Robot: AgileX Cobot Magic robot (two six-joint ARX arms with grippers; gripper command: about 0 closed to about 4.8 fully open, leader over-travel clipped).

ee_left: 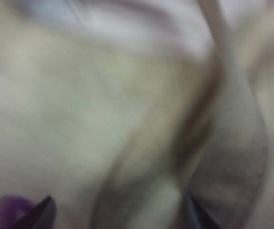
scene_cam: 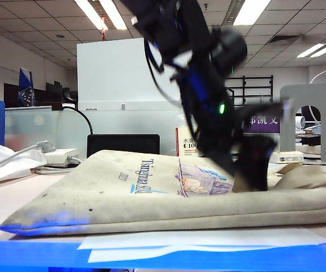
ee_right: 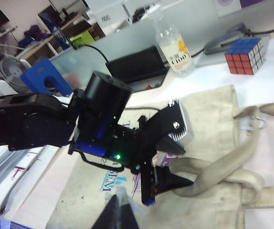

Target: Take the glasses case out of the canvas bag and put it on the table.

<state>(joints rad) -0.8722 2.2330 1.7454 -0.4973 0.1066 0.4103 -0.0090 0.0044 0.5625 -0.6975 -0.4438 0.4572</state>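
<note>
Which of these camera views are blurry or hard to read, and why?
Left wrist view: heavily blurred, only the canvas bag and a strap readable. Exterior view: the left gripper and its arm are a dark, smeared silhouette against bright ceiling lights; a blue band crosses the bottom edge. Right wrist view: fairly sharp, showing the left gripper open over the bag; only the right gripper's tips show.

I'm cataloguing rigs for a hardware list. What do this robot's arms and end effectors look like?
The left arm is glossy black with rounded cylindrical joints, thin black cables looped alongside, a small green light and blue glow near the wrist. Its left end effector has two black angular fingers on a bracket with a silver-grey ribbed block. Of the right end effector only dark pointed fingertips show, closed together.
</note>
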